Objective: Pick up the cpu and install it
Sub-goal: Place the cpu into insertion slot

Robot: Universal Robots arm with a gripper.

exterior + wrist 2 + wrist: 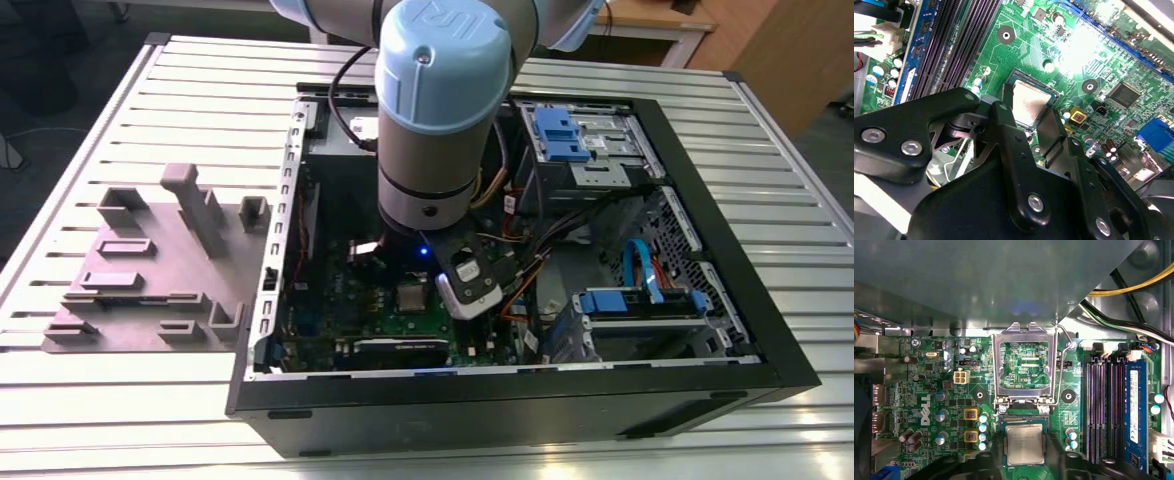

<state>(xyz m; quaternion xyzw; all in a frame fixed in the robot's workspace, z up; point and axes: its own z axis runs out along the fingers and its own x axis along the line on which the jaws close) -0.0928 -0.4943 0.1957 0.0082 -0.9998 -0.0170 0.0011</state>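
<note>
On the exterior view's left, a grey moulded fixture block [154, 265] with upright posts sits on the slatted aluminium table [107, 420]. At centre, an open black computer case [534, 415] lies on its side. The grey robot arm with pale blue joint caps [434, 120] drops almost straight down into it, its wrist low over the green motherboard [400, 320]. Toward the right, blue plastic drive brackets [567, 130] sit in the case's far bay.

In the second wrist view the black gripper [1027, 114] straddles the cpu [1030, 100], a small flat square chip with a silver-grey top that lies square in its socket on the board. Whether the gripper clamps the chip or stands just clear of its edges cannot be told.

In the first wrist view, the hinged metal socket frame [1024, 365] stands open just beside the cpu, with long black memory slots [1101, 410] nearby on the board.
</note>
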